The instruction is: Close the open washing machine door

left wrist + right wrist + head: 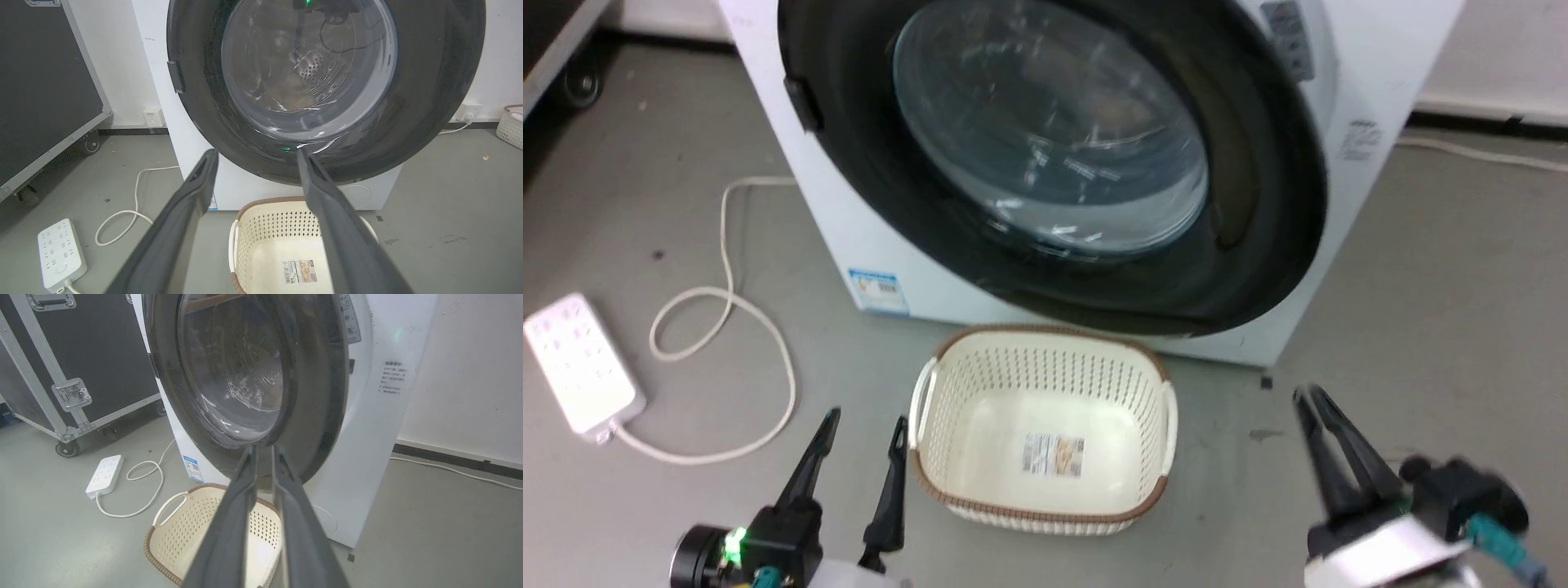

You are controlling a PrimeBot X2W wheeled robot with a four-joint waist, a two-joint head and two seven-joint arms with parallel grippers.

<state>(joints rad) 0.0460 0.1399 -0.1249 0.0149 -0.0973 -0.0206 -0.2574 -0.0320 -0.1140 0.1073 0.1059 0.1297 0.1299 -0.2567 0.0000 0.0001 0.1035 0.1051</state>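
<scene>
- Left gripper (pixel 866 418) hangs low over the floor, jaws wide and empty. Right gripper (pixel 1308 394) is also low, jaws narrow and empty.
- Cream basket (pixel 1045 343) sits on the floor between them.
- Washing machine door (pixel 1258 204) stands ajar, its right side swung out from the washing machine (pixel 1372 65) front.
- Judged: closing step not yet done. Next calls for a firm press on the rim's handle side.
- Door is round, no long axis. Its face stands upright, pointing toward the robot.
</scene>
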